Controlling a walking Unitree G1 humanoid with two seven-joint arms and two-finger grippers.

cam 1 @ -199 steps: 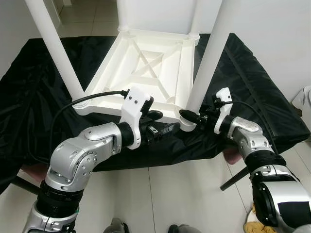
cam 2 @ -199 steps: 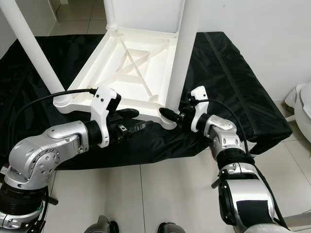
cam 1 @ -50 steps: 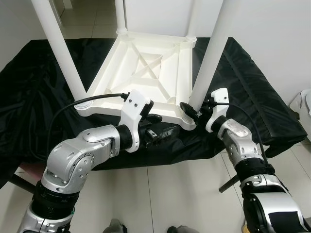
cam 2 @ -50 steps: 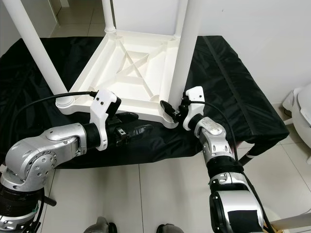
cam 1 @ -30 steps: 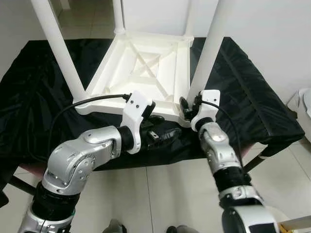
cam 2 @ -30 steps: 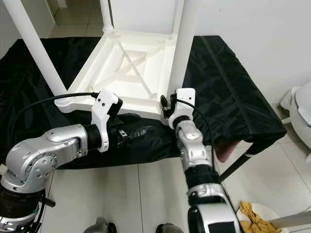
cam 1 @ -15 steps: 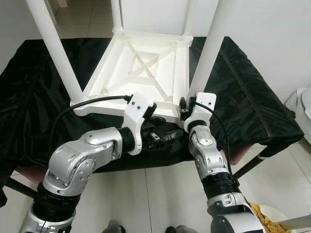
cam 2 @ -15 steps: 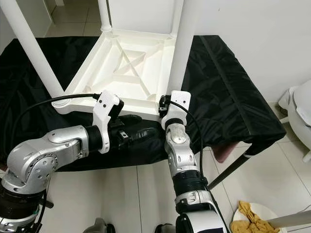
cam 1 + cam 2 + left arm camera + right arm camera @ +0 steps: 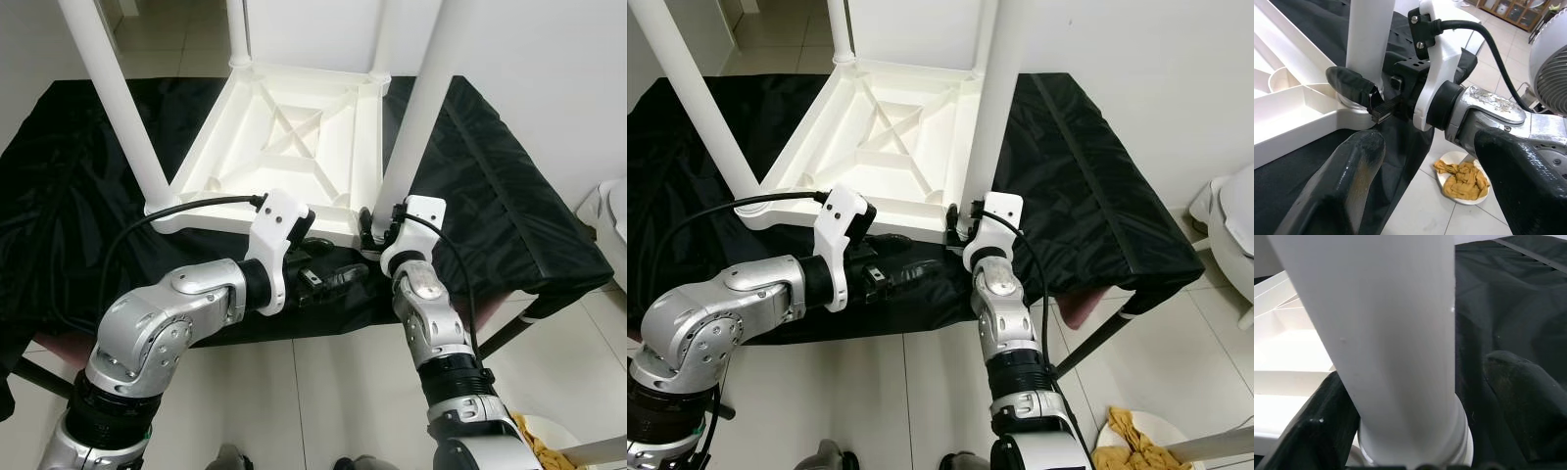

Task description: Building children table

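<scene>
A white children's table [image 9: 284, 147] lies upside down on a black cloth, its white legs pointing up. My right gripper [image 9: 375, 225] is at the foot of the near right leg [image 9: 411, 127]. It is open, with one finger [image 9: 1317, 431] against the leg [image 9: 1396, 333] and the other finger [image 9: 1518, 391] a little clear of it. My left gripper [image 9: 331, 260] hovers just in front of the table's near edge. Its fingers [image 9: 1342, 186] are spread open with nothing between them, pointing toward the right wrist [image 9: 1449, 98].
The black cloth [image 9: 509, 196] drapes over a low stand whose dark leg [image 9: 500, 328] slants to the tiled floor. A plate with a yellow rag [image 9: 1136, 436] lies on the floor at right. A white fixture [image 9: 1229, 225] stands at the far right.
My right forearm has swung in from the right side to stand in front of the near right leg, with its gripper staying at the leg's foot. The left gripper has hardly moved.
</scene>
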